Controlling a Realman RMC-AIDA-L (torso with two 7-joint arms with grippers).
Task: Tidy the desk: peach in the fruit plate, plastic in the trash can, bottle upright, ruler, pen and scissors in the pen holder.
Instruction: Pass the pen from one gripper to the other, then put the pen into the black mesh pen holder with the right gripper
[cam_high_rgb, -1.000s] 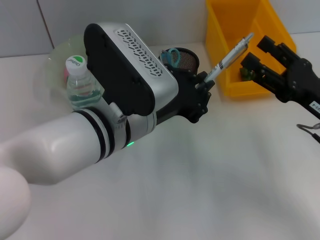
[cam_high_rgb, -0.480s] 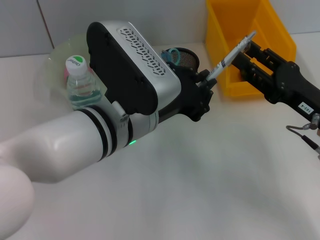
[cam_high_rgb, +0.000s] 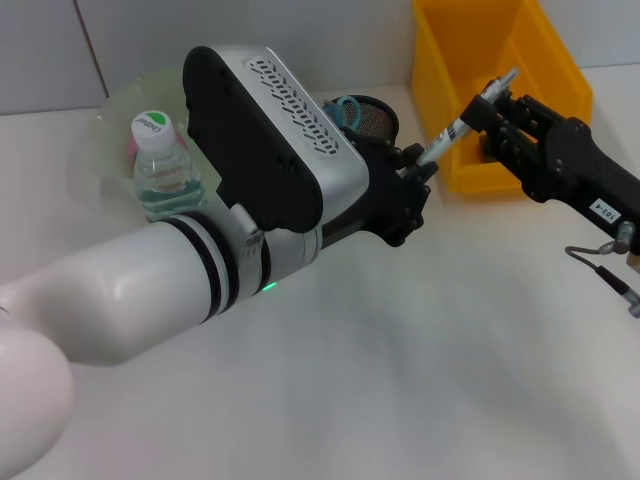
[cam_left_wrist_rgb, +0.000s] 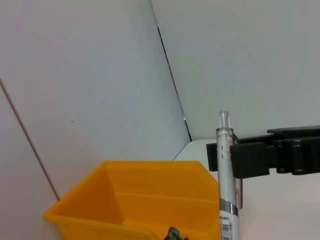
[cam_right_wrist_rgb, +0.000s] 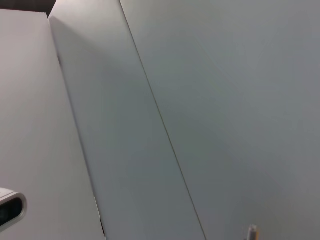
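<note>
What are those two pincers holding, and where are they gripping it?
A pen, held between both. The left pincer grips its lower end; the right pincer closes around its upper part, near the tip, in front of the yellow bin.

We are seeing the see-through pen (cam_high_rgb: 457, 128) tilting up between both grippers, the bottle (cam_high_rgb: 162, 168) standing up, and scissors (cam_high_rgb: 347, 110) sitting in the pen holder (cam_high_rgb: 375, 119).

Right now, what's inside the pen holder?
Teal scissor handles stick out of the black mesh pen holder. The left arm covers its lower part, so any ruler is hidden. The pen is outside it.
</note>
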